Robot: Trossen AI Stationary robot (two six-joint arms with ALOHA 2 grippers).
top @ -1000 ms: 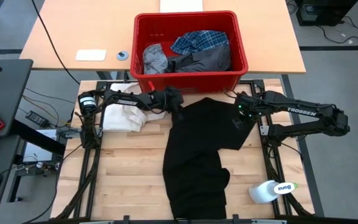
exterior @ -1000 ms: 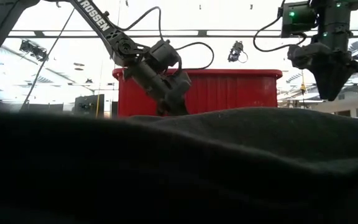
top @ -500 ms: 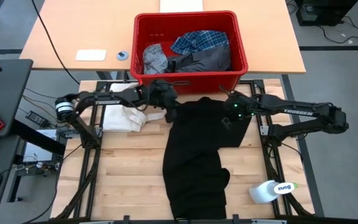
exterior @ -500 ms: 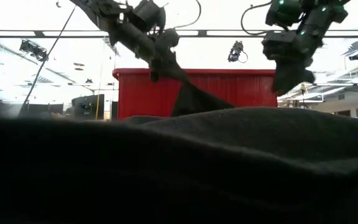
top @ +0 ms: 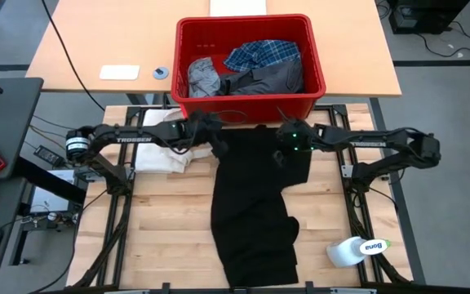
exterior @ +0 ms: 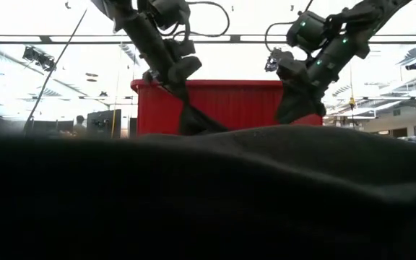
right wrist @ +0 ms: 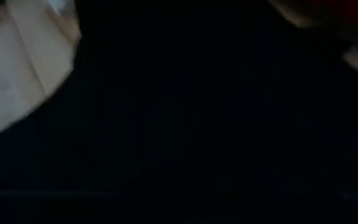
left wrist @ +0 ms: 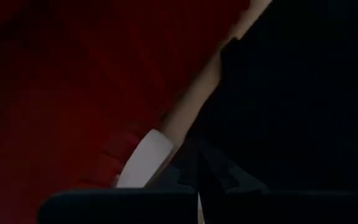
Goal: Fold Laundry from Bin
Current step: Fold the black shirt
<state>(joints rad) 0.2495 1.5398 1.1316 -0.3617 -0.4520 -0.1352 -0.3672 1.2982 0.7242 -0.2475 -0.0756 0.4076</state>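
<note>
A large black garment (top: 255,204) lies spread on the wooden table from near the red bin (top: 182,61) to the near edge, and it fills the bottom of the low view (exterior: 208,195). My left gripper (top: 216,142) is shut on the garment's far left edge, raised above the table (exterior: 181,85). My right gripper (top: 278,155) hangs slanting down over the garment's far right part (exterior: 292,112). Whether it touches the cloth cannot be told. In the bin lie a light grey garment (top: 204,77), a plaid shirt (top: 261,53) and a dark grey garment (top: 269,80). My left gripper pinches the black garment's far left edge (exterior: 186,108) between its two fingers, which slant down from the table's left side. The cloth hangs from the fingers in a narrow peak drawn up off the table (exterior: 197,123). The rest of the garment lies on the table.
A cream-white cloth (top: 166,151) lies on the table's left part, under my left arm. A white bottle (top: 356,249) lies at the near right corner. The bin stands on a separate table just past the far edge.
My left gripper has risen and gone a little toward the table's left edge, drawing the garment's far left edge up into a peak. My right gripper has tipped and moved down and leftward over the garment. The garment's far right part has drawn in toward the left.
</note>
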